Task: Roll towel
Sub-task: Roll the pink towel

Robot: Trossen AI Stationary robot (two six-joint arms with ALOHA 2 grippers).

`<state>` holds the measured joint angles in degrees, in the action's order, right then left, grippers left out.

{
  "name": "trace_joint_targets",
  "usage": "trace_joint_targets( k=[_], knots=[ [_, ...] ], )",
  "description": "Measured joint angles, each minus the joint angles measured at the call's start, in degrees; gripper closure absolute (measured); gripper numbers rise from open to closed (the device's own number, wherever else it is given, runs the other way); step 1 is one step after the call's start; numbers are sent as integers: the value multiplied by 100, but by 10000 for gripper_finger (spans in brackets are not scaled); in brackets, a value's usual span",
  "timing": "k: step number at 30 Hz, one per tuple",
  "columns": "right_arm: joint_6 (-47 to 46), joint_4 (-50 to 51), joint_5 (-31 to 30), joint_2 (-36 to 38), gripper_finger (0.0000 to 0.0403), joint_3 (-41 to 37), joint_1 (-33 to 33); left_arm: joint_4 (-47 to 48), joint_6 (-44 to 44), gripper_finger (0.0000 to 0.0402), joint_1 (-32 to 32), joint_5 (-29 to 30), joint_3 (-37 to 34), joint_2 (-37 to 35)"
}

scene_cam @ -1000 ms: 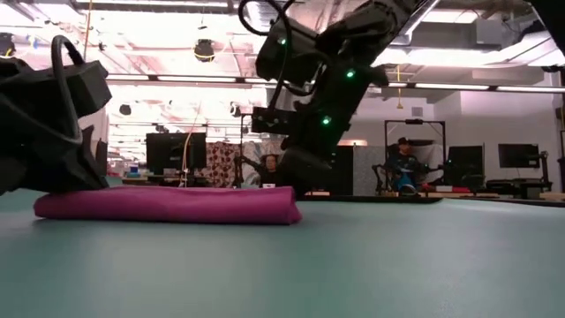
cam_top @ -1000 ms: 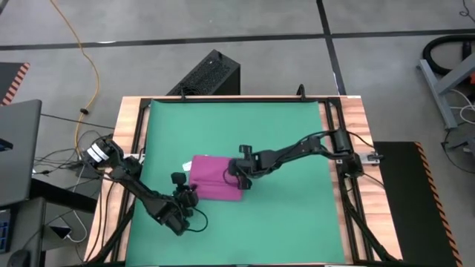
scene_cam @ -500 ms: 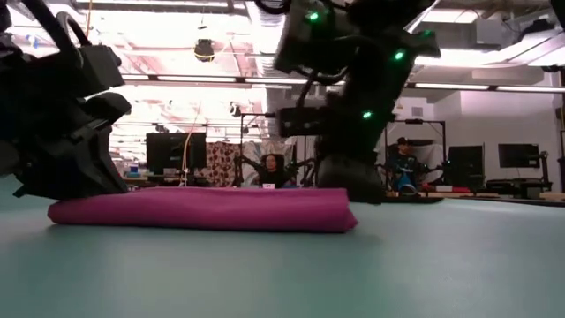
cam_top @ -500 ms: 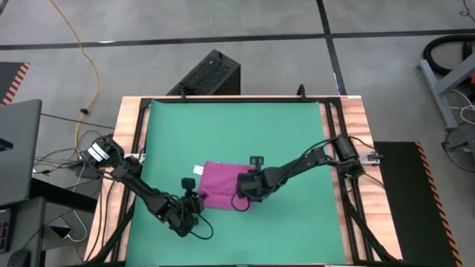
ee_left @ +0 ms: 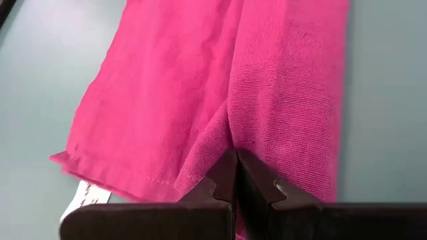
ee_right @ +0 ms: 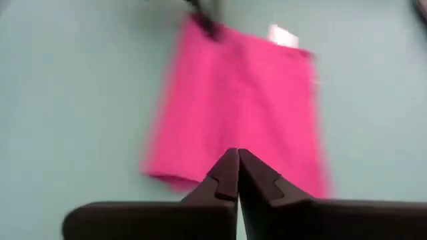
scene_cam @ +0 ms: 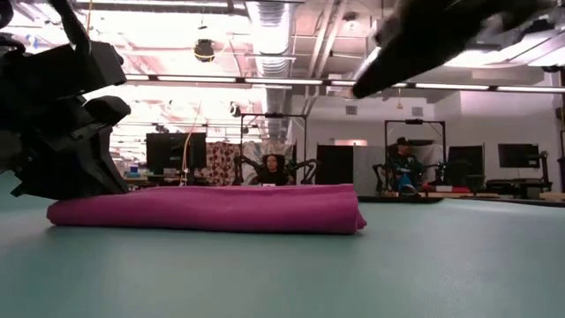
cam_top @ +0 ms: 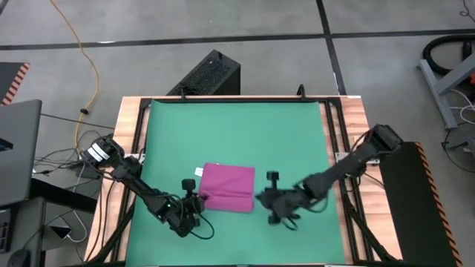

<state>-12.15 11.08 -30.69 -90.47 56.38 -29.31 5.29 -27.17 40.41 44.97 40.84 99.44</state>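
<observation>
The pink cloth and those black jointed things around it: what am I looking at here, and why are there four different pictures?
Those are two robot arms working at a table covered by a green mat. Each arm ends in a two-finger gripper. The job is to roll up the pink towel, which lies folded flat on the mat.

One camera looks straight down from above. One sits at table height, so the towel looks like a low ridge, with an office and seated people behind. The other two cameras ride on the arms' wrists, looking past their own fingers.

The left gripper is shut, pinching a fold of the towel at its edge. The right gripper looks shut, holds nothing, and is raised above the bare mat beside the towel. A small white tag pokes out at one corner.
</observation>
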Motion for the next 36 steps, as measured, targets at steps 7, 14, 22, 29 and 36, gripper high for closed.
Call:
trace_joint_targets(
  k=[7,14,22,29,36],
  knots=[
    [63,-2601,-241,-83,278,-1196,-523,-523,61,402,-112,-270,9,-3],
    [1160,-3545,-100,-1034,142,-1087,-462,-648,85,401,-347,-575,9,-7],
    [1248,-3495,-74,-1816,122,-823,-246,-626,58,401,-467,-806,13,-20],
    [1127,-3268,61,-1874,122,-832,79,-511,97,402,-470,-996,20,-24],
    [436,-2571,391,-1838,122,-857,285,-406,95,401,-468,-1072,17,-24]
  ],
)
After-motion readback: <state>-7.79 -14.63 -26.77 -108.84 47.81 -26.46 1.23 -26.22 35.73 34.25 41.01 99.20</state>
